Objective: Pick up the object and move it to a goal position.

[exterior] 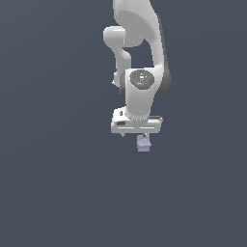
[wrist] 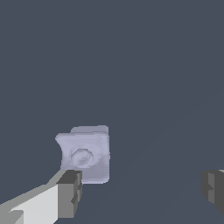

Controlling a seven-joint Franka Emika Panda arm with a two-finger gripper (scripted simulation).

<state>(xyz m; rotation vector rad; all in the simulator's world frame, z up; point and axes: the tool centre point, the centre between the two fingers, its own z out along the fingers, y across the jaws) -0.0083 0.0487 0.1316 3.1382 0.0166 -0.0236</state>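
We are hovering our gripper (wrist: pixel 140 188) with jaws spread wide above the block (wrist: pixel 85 153), so they can straddle it.

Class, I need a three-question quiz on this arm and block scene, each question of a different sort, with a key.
1. True or false: the fingers are closed on the block.
2. Multiple choice: in the exterior view, the block sits A) just below the gripper, B) far to the view's left, C) above the arm.
3. Fill in: in the wrist view, the block lies nearer to one ____ than to the other.

Key: 1. False, they are wide apart. 2. A. 3. finger.
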